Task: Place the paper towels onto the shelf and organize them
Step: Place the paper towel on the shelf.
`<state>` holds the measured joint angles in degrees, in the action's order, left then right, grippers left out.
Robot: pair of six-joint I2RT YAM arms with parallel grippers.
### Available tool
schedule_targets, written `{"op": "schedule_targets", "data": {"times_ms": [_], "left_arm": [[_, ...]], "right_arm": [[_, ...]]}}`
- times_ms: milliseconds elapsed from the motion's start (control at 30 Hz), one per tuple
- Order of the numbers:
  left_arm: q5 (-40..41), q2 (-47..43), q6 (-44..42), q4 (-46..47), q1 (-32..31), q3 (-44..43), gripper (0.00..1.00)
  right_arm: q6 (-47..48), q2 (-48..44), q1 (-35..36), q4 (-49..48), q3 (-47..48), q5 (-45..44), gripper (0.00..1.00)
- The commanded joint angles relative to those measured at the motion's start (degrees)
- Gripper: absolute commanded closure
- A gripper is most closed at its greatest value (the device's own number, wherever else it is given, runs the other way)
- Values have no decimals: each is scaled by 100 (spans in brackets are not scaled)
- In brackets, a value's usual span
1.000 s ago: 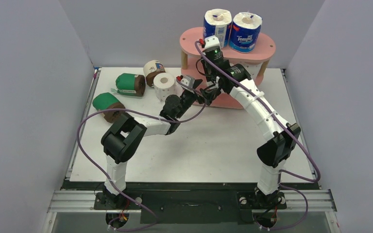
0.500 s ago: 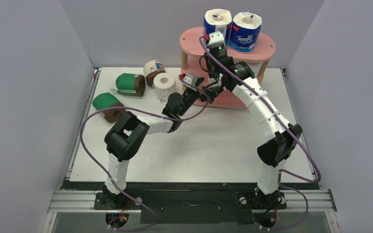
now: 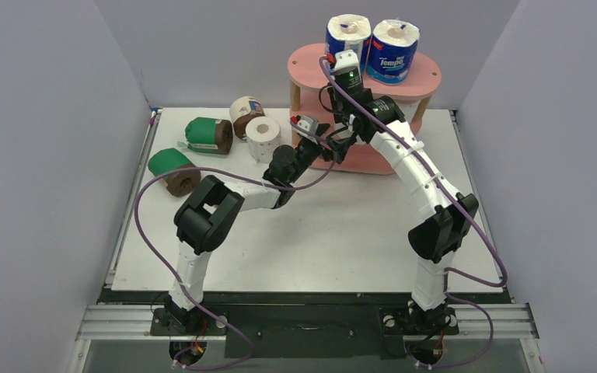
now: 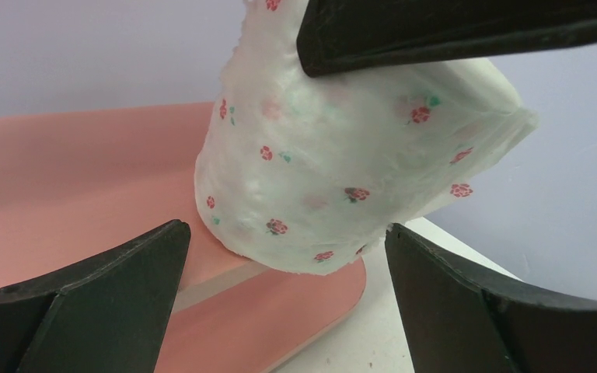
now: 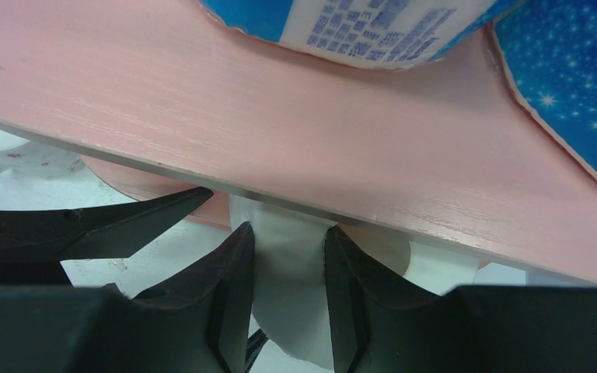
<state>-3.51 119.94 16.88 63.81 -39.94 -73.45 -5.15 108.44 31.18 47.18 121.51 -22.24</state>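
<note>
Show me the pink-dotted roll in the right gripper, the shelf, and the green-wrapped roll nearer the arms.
pink-dotted roll (image 4: 334, 179), left wrist view, on its printed wrap.
shelf (image 3: 305, 68), top external view, bare left end of top board.
nearer green-wrapped roll (image 3: 168, 162), top external view, on its green wrap.

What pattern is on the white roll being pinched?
Small red flowers with green specks on the white paper roll; left wrist view.

Overhead, I can't make out the dotted roll (image 4: 342, 155), the left arm (image 3: 237, 198) and right arm (image 3: 408, 155) cover it. Left wrist cam crops its top. Right wrist cam crops the blue rolls (image 5: 575, 78), and the shelf (image 5: 280, 132) hides most of the dotted one.
</note>
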Motion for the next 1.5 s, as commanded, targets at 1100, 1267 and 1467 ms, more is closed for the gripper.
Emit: {"op": "schedule_targets", "data": {"times_ms": [1100, 1267, 1467], "left_arm": [[-140, 334, 198, -95, 136, -719, 3], [-161, 326, 189, -125, 161, -740, 3], [-186, 354, 150, -264, 177, -897, 3]], "right_arm": [[-318, -1147, 167, -75, 100, -233, 47], [-526, -2544, 159, -805, -1283, -559, 46], [-1011, -4504, 157, -2216, -4008, -528, 46]]}}
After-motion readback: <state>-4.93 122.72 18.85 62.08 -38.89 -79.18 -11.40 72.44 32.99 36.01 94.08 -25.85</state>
